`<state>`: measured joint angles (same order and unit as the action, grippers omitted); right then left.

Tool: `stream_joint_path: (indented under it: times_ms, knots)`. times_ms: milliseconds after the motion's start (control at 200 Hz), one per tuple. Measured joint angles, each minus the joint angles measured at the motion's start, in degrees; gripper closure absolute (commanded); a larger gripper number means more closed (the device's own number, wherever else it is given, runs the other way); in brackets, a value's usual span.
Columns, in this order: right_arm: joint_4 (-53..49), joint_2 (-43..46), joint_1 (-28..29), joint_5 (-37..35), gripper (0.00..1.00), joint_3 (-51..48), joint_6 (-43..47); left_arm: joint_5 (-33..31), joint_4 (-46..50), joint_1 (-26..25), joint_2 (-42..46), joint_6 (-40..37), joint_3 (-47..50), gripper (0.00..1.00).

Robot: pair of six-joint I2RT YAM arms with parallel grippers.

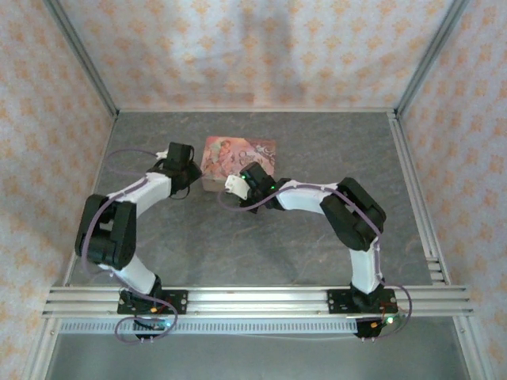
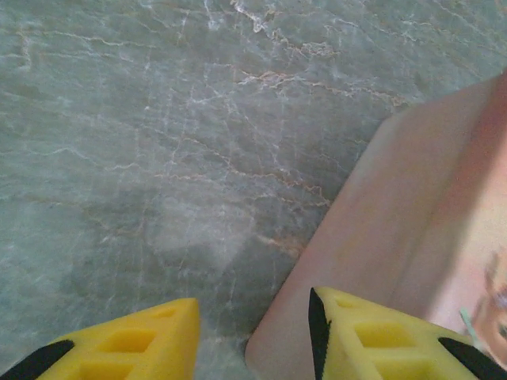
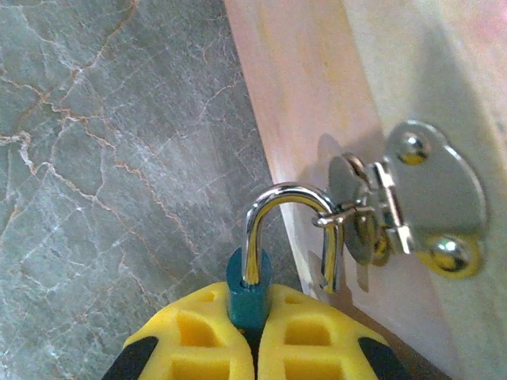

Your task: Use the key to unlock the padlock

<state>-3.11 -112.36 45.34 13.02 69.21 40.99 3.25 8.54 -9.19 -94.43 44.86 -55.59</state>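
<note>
right arm (image 1: 317, 194) folded low toward pink tin (image 1: 238, 154) near side, right tool (image 3: 255, 324) clamped on blue padlock (image 3: 247, 291), shackle (image 3: 277, 196) through tin's hasp (image 3: 428, 198), left tool (image 2: 253, 324) jaws apart at tin's left corner over bench (image 2: 158, 142)

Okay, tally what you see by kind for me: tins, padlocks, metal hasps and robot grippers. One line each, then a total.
pink tin box: 1
padlock: 1
metal hasp: 1
grippers: 2 (left gripper, right gripper)
total: 5
</note>
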Motion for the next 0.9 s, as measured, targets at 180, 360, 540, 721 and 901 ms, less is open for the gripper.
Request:
stream_joint_path:
  times_ms: [180,360,540,721,901]
  knots:
    - [-2.29,-0.68,0.15,-0.11,1.00,2.60,0.48,0.48,-2.84,-1.92,-2.99,0.26,-2.40,0.60]
    - [-7.34,-2.47,0.33,-0.55,1.00,6.88,0.90,-1.01,-3.26,-2.01,-3.32,0.57,-2.62,0.59]
    - [-7.67,-2.47,0.98,-0.48,1.00,6.97,0.76,-0.90,-3.93,-1.60,-2.51,0.79,-1.33,0.59]
    - [-7.52,-1.29,1.88,-0.61,1.00,5.44,-0.46,-0.02,-3.96,-1.27,-1.44,1.25,-0.13,0.59]
    - [-3.76,4.76,2.99,-2.43,1.00,-3.87,0.72,3.30,-3.82,-1.77,-1.18,1.22,0.98,0.59]
